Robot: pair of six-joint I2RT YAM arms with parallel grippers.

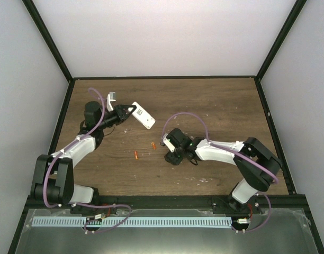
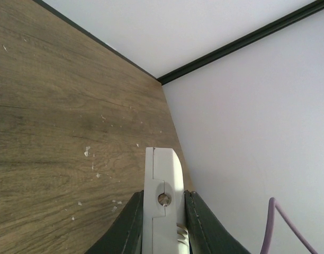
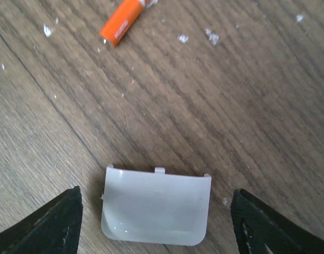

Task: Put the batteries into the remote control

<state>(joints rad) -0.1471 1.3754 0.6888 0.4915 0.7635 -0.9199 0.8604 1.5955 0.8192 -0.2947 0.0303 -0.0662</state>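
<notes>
My left gripper (image 1: 131,110) is shut on the remote control (image 1: 143,115), a white rectangle held off the table at the left rear. In the left wrist view the remote control (image 2: 163,182) stands edge-on, pinched between the dark fingers of my left gripper (image 2: 163,214). Two small orange batteries (image 1: 136,155) (image 1: 153,145) lie on the wood between the arms. One battery (image 3: 122,23) shows at the top of the right wrist view. My right gripper (image 3: 156,214) is open and low over the table, a finger on each side of the white cover piece (image 3: 155,205) and touching neither edge.
Pale specks (image 1: 204,180) are scattered over the wooden table (image 1: 215,106). White walls with black frame bars (image 1: 48,39) enclose the table on three sides. The right arm (image 1: 225,152) reaches in low from the right.
</notes>
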